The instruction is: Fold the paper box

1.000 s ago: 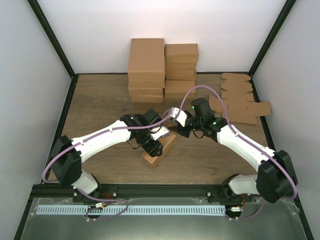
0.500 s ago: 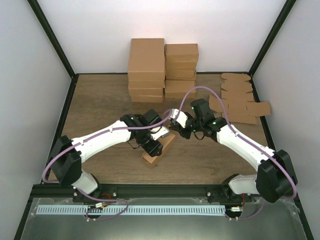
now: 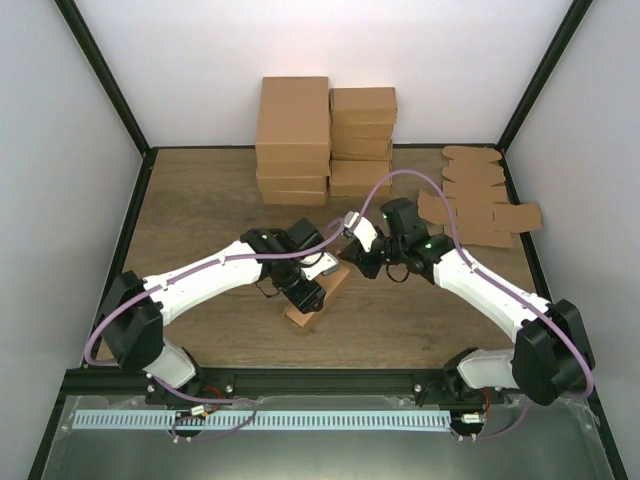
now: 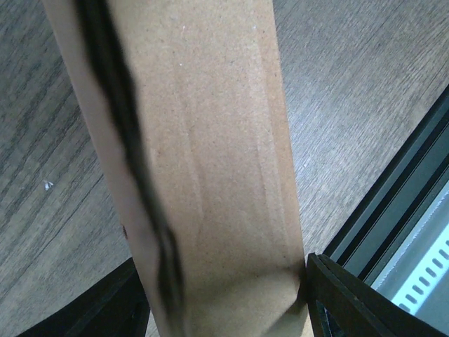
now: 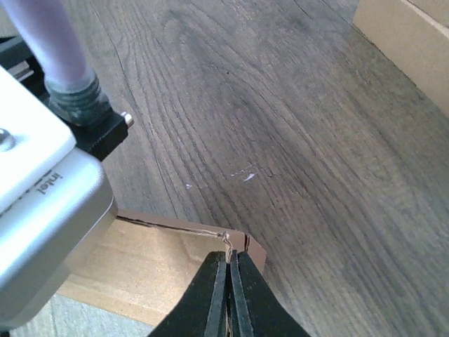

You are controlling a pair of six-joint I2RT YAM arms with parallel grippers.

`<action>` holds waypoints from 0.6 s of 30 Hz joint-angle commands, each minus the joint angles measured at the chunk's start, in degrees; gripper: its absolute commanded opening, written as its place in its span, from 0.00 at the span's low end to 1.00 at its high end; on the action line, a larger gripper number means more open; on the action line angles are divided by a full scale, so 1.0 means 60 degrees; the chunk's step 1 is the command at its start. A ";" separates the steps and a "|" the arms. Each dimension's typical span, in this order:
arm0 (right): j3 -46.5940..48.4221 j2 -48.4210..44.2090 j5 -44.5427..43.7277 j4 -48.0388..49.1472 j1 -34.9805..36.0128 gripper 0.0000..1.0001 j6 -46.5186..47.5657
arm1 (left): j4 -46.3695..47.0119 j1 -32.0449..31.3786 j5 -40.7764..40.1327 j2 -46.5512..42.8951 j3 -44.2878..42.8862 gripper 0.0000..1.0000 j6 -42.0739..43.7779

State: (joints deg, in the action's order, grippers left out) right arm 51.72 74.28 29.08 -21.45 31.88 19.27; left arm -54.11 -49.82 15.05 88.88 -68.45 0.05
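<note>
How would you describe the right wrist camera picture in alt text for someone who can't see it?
The right gripper, shut, appears to pinch a corner of the brown paper box over a wooden table. The other arm's silver camera housing fills the left edge.

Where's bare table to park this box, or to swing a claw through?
The table is bare far-left, between the left wall and the stacked cartons, and near-right, between the right arm and the front rail. Crowded: the centre, where left claw and right claw meet on the paper box, and far-right, where flat blanks lie.
</note>
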 commanded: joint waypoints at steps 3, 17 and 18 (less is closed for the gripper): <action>0.0036 -0.0176 0.0237 0.0137 0.0288 0.04 -0.1385 | 0.0342 -0.0042 -0.0041 0.0286 0.0000 0.61 -0.0331; -0.1479 -0.0348 -0.1283 0.1525 0.0758 0.04 -0.1952 | 0.0269 -0.0046 -0.0447 0.0366 0.0038 0.61 -0.0121; -0.1504 -0.0327 -0.1294 0.1534 0.0745 0.04 -0.2023 | 0.0248 -0.0033 -0.0505 0.0363 0.0027 0.61 -0.0111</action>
State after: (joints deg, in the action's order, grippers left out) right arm 43.16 72.71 22.11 -13.04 35.27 8.86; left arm -54.68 -50.00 14.26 90.83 -67.92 -1.39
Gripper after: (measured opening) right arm 0.041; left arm 0.615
